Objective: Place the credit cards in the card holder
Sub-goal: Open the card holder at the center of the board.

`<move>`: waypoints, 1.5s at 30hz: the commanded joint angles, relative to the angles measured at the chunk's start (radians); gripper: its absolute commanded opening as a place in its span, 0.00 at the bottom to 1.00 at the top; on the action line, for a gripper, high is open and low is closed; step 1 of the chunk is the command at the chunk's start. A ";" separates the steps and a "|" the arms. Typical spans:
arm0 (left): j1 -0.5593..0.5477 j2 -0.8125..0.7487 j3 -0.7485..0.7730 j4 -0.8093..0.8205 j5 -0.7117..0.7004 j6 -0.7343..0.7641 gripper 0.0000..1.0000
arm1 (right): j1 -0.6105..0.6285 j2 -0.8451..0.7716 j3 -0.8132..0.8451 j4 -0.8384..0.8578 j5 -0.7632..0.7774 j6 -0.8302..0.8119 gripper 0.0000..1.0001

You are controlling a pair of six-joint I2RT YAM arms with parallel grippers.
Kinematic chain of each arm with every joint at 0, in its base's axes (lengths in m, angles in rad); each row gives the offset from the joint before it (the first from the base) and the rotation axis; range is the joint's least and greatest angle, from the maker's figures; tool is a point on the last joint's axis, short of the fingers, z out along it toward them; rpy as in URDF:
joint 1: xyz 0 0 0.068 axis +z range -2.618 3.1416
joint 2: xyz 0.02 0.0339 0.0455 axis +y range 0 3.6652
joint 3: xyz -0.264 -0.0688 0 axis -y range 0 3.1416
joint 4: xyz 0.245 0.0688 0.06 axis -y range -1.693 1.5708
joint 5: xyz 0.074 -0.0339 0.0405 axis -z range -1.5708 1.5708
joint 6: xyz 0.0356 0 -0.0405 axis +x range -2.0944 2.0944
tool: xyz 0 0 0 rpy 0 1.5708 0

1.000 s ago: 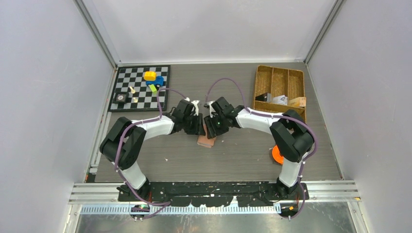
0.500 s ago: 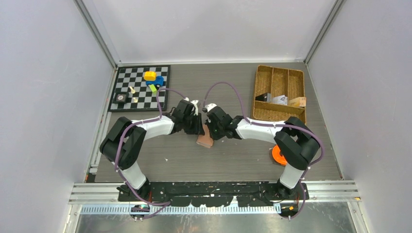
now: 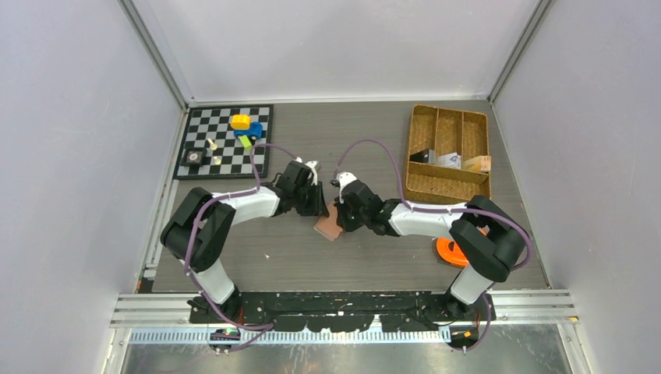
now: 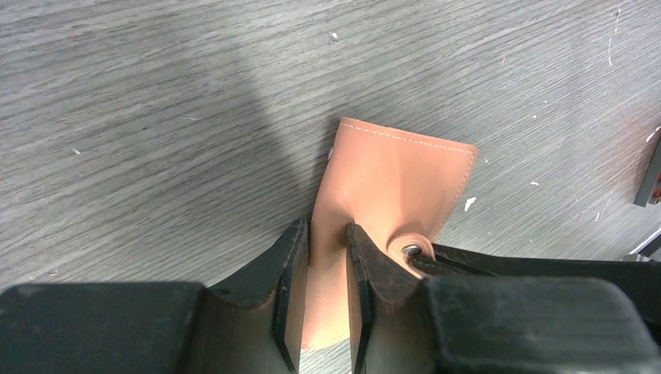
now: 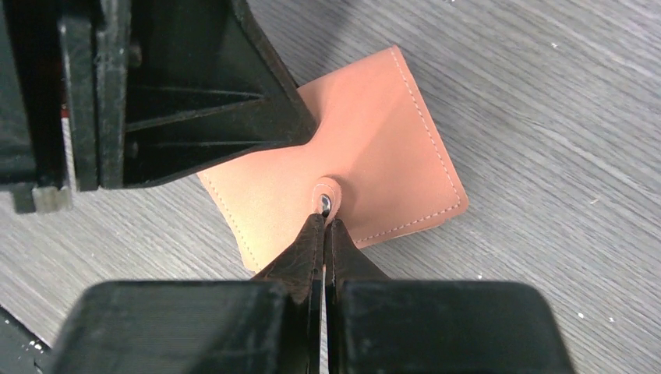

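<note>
Top external view: the card holder (image 3: 328, 227) lies mid-table between the two arms, with the left gripper (image 3: 319, 209) on its left side and the right gripper (image 3: 344, 216) on its right. The credit cards (image 3: 447, 160), dark and pale, sit close together in the wicker tray (image 3: 411, 148) at the far right.

Left wrist view: the left fingers (image 4: 290, 273) stand narrowly apart and clamp one edge of the pink holder, which fills the gap between them. Its far panel rests flat on the wood.

Right wrist view: the right jaws are pressed together on the small snap tab (image 5: 325, 195), the metal stud showing just past their tips.

The holder looks light and supple: a soft leather-like sheet that should bend rather than resist, and may slide on the smooth tabletop if only one side is pinned. The stitched edge and the tab appear to be the surest places to hold it. The cards look thin, stiff and slick, probably best taken by a short edge. Which slot is free cannot be told, as the holder's inside is hidden.
</note>
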 commanded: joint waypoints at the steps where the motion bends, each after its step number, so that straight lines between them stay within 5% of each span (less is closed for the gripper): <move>1: -0.009 0.064 -0.054 -0.081 -0.080 -0.007 0.13 | 0.026 -0.027 -0.045 0.041 -0.173 0.025 0.00; 24: -0.009 0.079 -0.123 -0.009 -0.050 -0.068 0.12 | 0.077 -0.031 -0.032 0.086 -0.221 -0.003 0.00; 34: -0.012 0.016 -0.136 -0.030 -0.063 -0.075 0.13 | 0.084 -0.105 -0.042 0.047 -0.112 0.023 0.01; 38: -0.013 -0.087 -0.102 -0.110 -0.084 -0.046 0.20 | 0.084 -0.222 -0.068 -0.043 -0.089 0.045 0.36; 45: -0.015 -0.231 -0.132 -0.140 -0.044 -0.045 0.33 | 0.084 -0.394 -0.108 -0.212 0.066 0.147 0.55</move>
